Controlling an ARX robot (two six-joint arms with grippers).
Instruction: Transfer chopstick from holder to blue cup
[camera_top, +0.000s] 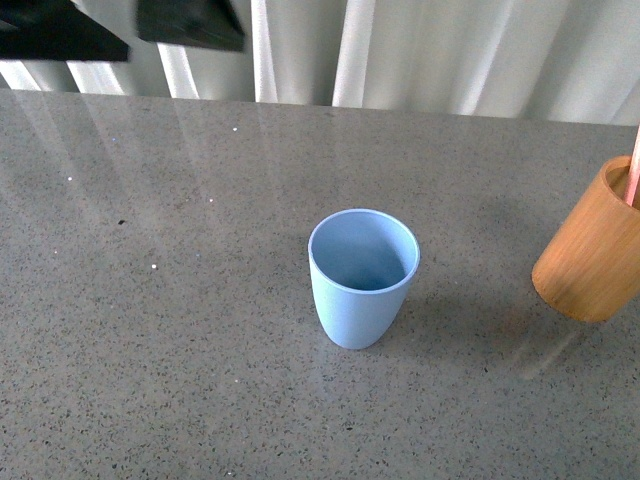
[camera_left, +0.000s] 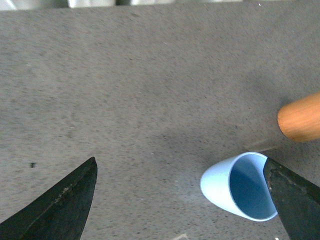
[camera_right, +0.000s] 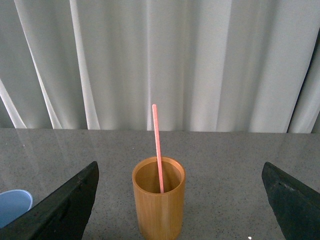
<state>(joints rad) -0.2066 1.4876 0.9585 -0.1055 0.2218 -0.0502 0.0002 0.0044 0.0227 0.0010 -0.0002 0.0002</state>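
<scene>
- Starting nearest, the right gripper has its jaws spread wide and empty, and it faces the holder head-on.
- The left gripper is likewise spread apart and holds nothing. It hovers over the table, with the blue cup partly hidden behind one finger.
- The blue cup stands upright and empty at mid-table, well apart from the holder off to the robot's right.
- The chopstick stands inside the holder, tilted slightly, its upper half clear above the rim.
- It looks light, stiff and smooth, so it would likely slip or pivot in a loose pinch. The exposed stretch above the rim seems the best place to grip, squarely across the shaft.
- Farthest back hangs a pale curtain.
</scene>
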